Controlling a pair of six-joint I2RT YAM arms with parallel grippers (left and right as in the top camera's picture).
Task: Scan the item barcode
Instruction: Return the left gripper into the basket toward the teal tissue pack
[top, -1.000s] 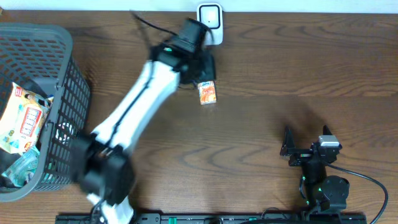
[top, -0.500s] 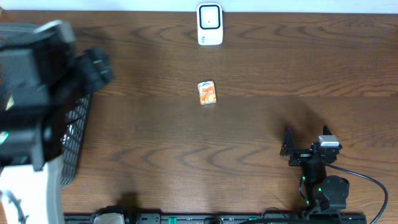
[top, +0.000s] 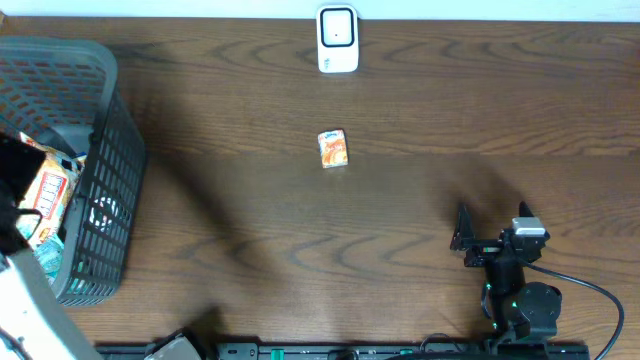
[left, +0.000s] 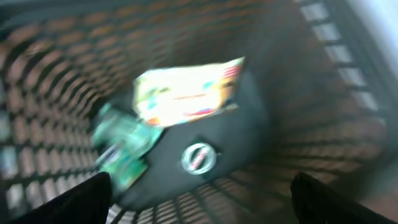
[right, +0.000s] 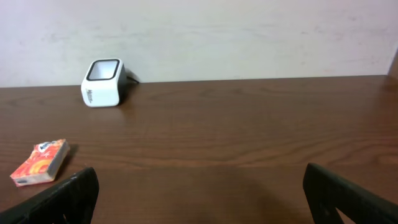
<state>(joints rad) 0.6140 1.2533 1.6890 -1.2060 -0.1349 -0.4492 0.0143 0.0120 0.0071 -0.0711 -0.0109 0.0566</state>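
Orange packet (right: 40, 163) shows in right wrist, not left; left hand (left: 200, 190), right hand (right: 200, 180) wide

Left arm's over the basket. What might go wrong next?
The left wrist view is blurred, so aiming the open left gripper may be off. The yellow packet lies against the green packet inside the basket; the jaws might catch both or hit the mesh wall. The orange packet lies in front of the scanner and may obstruct the next scan.
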